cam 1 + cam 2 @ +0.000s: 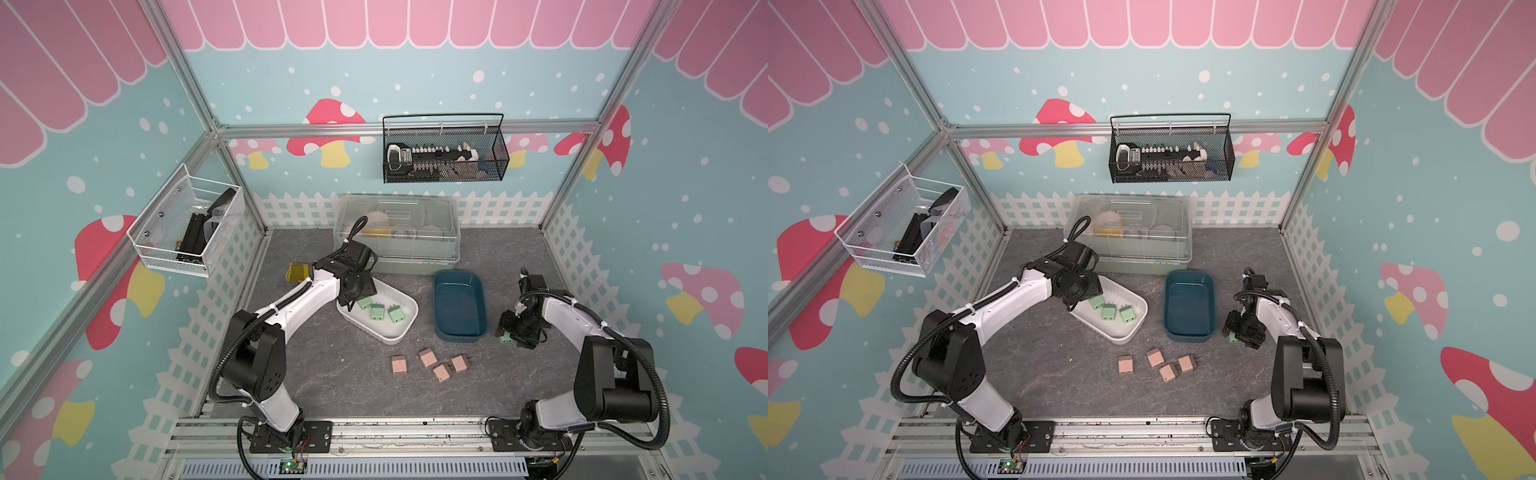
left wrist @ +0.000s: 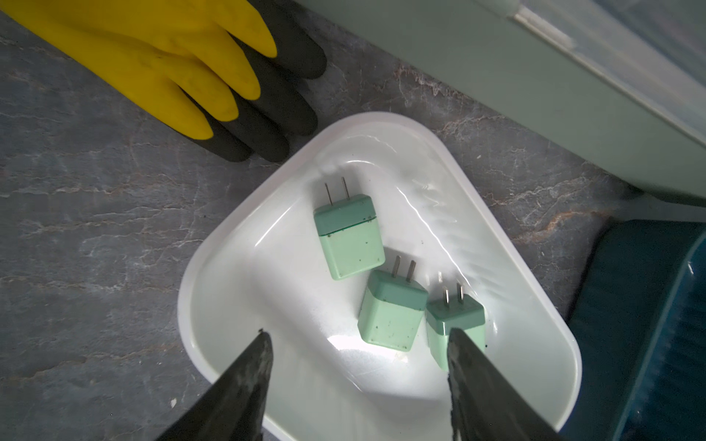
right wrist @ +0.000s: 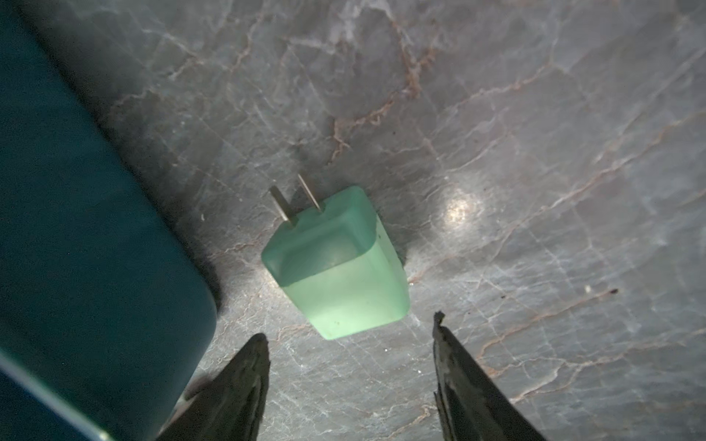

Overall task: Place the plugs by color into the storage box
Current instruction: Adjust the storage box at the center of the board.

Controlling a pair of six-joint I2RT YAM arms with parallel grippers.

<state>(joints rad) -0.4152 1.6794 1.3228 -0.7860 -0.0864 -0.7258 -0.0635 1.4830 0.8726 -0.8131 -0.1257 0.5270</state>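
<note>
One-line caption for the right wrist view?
Open right gripper over a green plug on the grey table, beside the blue tub.

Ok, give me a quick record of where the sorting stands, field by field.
white tub: three green plugs inside
teal tub: empty
fourth green plug: on the table beside teal tub, below right gripper
pink plugs: four, loose on the table
left gripper: open, over white tub
right gripper: open, holding nothing
</note>
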